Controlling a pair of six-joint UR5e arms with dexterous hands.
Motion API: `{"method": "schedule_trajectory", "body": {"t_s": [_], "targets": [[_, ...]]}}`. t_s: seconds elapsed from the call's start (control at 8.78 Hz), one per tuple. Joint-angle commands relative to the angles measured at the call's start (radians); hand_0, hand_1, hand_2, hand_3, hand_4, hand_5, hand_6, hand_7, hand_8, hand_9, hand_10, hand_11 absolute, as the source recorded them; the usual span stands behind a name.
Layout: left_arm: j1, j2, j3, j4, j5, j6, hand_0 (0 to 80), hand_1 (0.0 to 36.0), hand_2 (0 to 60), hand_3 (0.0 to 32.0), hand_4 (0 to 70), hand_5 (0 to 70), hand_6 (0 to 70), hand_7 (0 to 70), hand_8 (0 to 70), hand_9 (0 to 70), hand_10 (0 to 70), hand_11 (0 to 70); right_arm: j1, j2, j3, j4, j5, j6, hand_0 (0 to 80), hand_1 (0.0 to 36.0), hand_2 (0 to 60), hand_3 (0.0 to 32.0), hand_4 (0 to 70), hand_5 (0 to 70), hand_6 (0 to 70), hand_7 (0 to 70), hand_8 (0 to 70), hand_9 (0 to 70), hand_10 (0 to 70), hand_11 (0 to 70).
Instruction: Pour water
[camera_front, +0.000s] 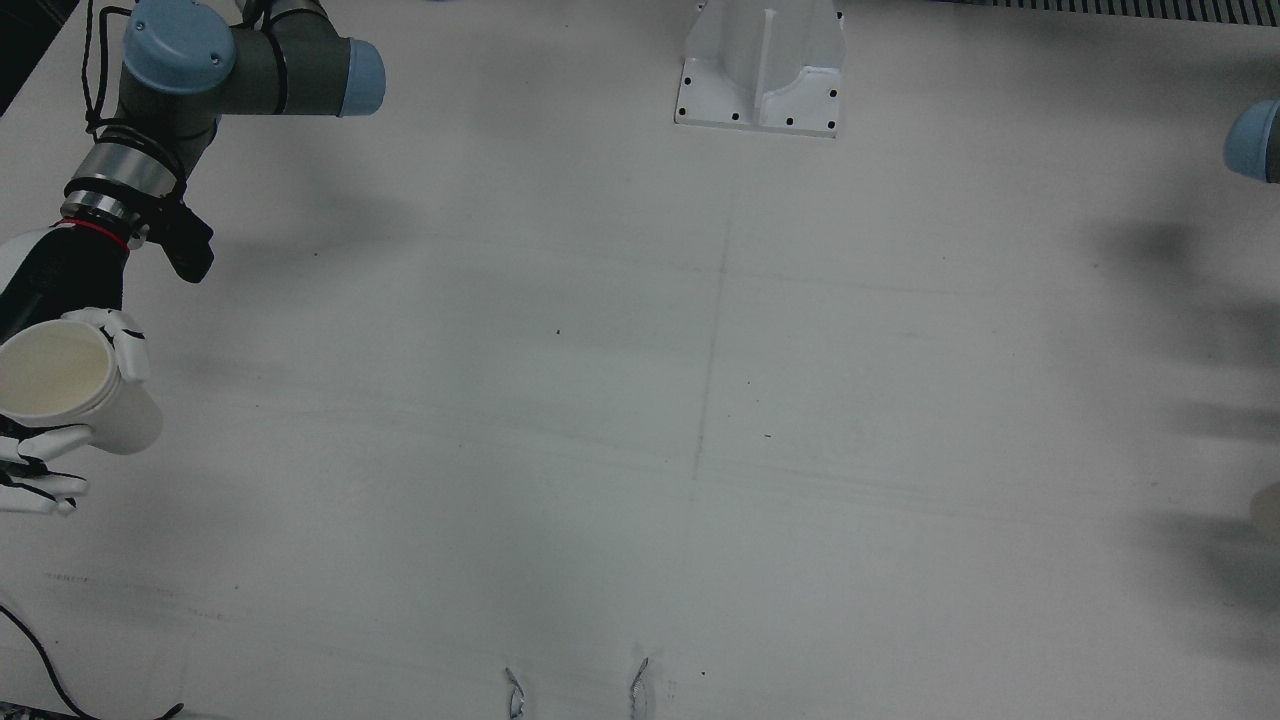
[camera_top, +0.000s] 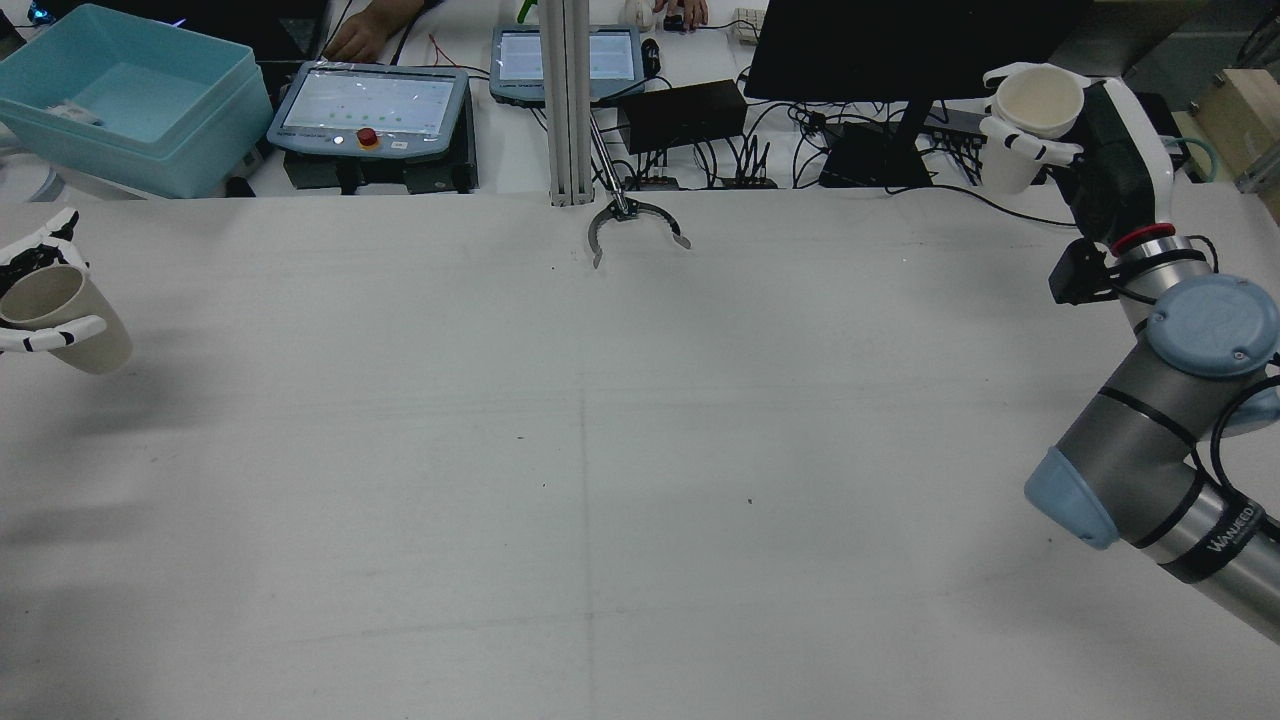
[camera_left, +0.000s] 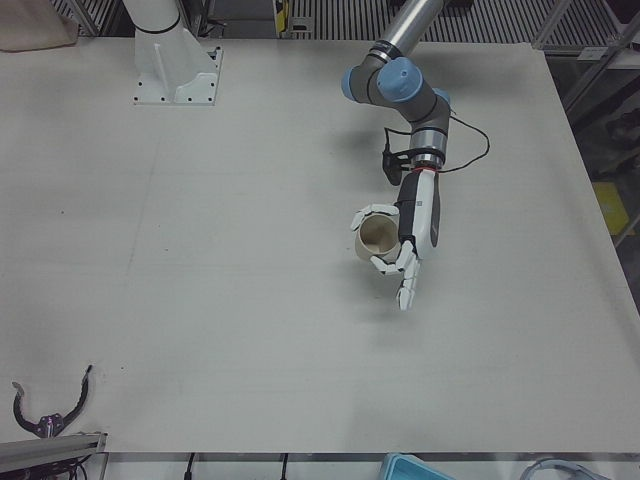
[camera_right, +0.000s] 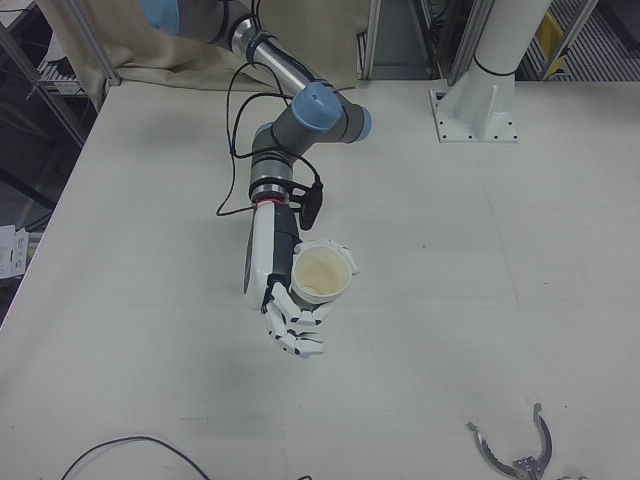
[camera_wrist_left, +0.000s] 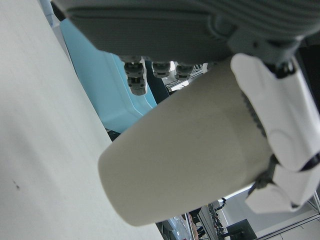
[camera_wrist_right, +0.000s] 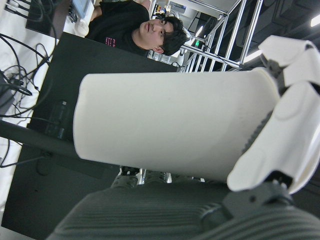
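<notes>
Cups (camera_top: 65, 318) in robot hands (camera_top: 40, 300), table (camera_top: 600, 450) edges.

A wide white table (camera_top: 640, 450) carries almost nothing. At its far edge, seen from the robot, a small metal claw (camera_top: 633, 226) lies at the foot of an upright post (camera_top: 566, 100). A white arm pedestal is bolted on at the near edge.

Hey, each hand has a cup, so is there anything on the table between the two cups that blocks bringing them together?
Nothing visible does. The left hand holds its cup at one edge, the right hand holds its cup at the far side, and the table between them is bare.
</notes>
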Motion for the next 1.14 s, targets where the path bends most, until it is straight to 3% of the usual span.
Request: {"method": "schedule_trajectory", "body": {"t_s": [0.0,0.23,0.34,0.57,0.68,0.8,0.91,1.03], "targets": [[0.009,0.025,0.178,-0.201,-0.068,0.016,38.2,36.0,60.0,0.0,20.9,70.0,3.2,4.3,3.2,5.5,8.2,14.0,-0.069,-0.023,-0.05,0.013,0.004,0.029,42.3,18.4,59.4,0.0,20.1,49.2,23.0,36.5,29.3,43.4,20.0,29.9],[0.032,0.025,0.269,-0.278,-0.084,0.041,32.4,36.0,60.0,0.0,21.4,70.0,2.8,4.1,2.9,5.3,7.8,13.0,-0.075,-0.02,-0.049,0.013,0.005,0.029,42.6,18.4,57.8,0.0,18.3,48.8,21.7,34.9,28.1,42.1,19.3,28.9],[0.034,0.022,0.298,-0.304,-0.084,0.055,31.0,35.8,60.0,0.0,20.7,64.4,2.2,3.2,2.5,5.0,7.4,12.3,-0.085,-0.014,-0.049,0.011,0.005,0.027,43.0,18.4,56.9,0.0,18.3,49.1,21.7,35.0,27.9,41.8,18.9,28.3],[0.034,0.028,0.325,-0.372,-0.075,0.098,38.2,26.9,60.0,0.0,18.5,57.0,1.7,2.3,2.0,4.7,6.8,11.2,-0.089,-0.012,-0.051,0.011,0.007,0.027,43.8,18.7,56.5,0.0,18.5,50.6,22.2,35.9,27.4,41.3,18.1,27.3],[0.043,0.028,0.328,-0.38,-0.075,0.099,42.3,18.7,49.4,0.0,17.2,56.3,1.7,2.2,1.6,4.0,6.1,9.9,-0.091,-0.012,-0.049,0.011,0.007,0.026,44.0,18.9,57.0,0.0,18.5,51.2,22.5,36.6,27.3,41.2,17.9,26.9],[0.055,0.027,0.328,-0.383,-0.075,0.099,42.7,11.1,20.0,0.0,16.7,47.5,1.6,2.3,1.0,3.4,5.3,8.5,-0.095,-0.01,-0.049,0.01,0.007,0.027,44.0,19.0,57.2,0.0,18.6,51.6,22.7,36.9,27.3,41.2,17.8,26.8],[0.061,0.03,0.331,-0.387,-0.075,0.099,39.0,5.8,8.4,0.0,16.3,40.3,1.6,2.5,0.5,2.9,4.6,7.1,-0.103,-0.012,-0.047,0.011,0.007,0.027,44.2,19.0,57.1,0.0,18.5,52.0,22.7,36.9,27.1,40.9,17.6,26.5],[0.061,0.035,0.331,-0.39,-0.075,0.099,32.9,1.9,1.6,0.0,16.6,34.3,2.1,3.3,0.2,2.3,4.1,6.0,-0.111,-0.01,-0.046,0.01,0.007,0.027,44.5,19.1,56.9,0.0,18.4,52.4,22.7,36.9,26.8,40.6,17.3,26.1]]}}
